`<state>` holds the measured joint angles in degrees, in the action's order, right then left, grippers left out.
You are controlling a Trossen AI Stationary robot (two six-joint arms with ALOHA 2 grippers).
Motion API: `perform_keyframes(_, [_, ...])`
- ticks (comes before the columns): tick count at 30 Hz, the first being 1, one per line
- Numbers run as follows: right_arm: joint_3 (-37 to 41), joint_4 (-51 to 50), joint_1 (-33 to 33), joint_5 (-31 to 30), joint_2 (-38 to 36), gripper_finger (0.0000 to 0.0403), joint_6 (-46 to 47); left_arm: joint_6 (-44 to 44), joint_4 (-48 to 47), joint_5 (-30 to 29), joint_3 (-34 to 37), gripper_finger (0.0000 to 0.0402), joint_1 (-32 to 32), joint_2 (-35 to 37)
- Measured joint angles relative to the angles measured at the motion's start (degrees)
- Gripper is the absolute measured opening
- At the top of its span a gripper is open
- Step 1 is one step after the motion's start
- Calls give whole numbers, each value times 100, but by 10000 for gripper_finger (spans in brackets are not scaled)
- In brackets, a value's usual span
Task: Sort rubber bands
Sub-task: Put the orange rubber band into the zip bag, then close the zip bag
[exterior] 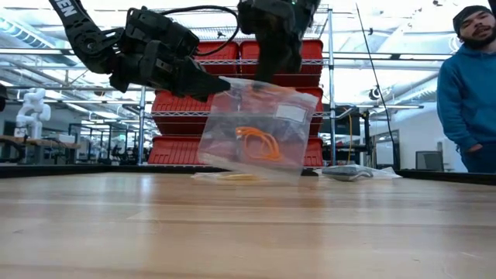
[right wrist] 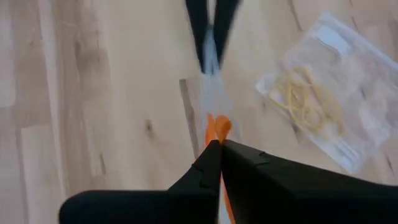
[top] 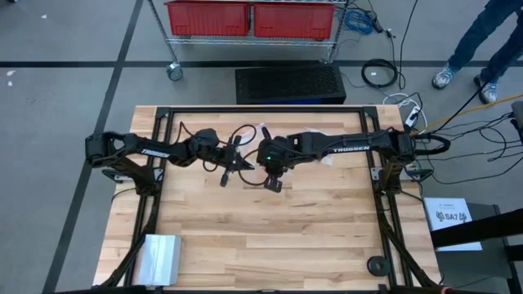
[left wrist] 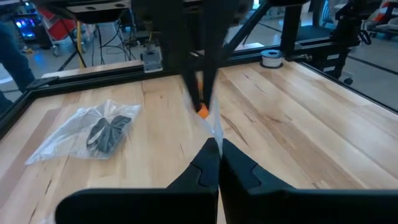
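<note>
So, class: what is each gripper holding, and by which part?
Both hold the same clear bag of orange rubber bands, lifted off the table: the left gripper pinches its top edge, the right gripper grips that edge too.

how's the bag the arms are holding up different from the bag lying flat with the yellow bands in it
The held bag hangs above the table, pinched by the left gripper and right gripper; the bag of yellow bands lies flat on the wood, untouched. The held bag contains orange rubber bands; the flat one holds yellowish-tan bands. Both are clear plastic bags.
</note>
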<state>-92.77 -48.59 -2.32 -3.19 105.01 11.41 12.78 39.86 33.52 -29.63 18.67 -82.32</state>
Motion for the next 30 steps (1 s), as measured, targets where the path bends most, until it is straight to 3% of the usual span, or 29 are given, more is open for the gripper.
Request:
perform_keyframes(9, [0,289,-73,53,0,35,-25,-23,31,-46,0,3,-6,1])
perform_keyframes(23, [-129,301,-41,62,-2,179,139,-49,49,-53,-4,71,-6,1])
perform_keyframes(27, [-524,9,95,204,-17,188,204,-194,74,-53,-4,97,-6,0])
perform_keyframes(30, [-726,-457,277,200,-31,172,445,-246,116,-42,-5,115,-6,1])
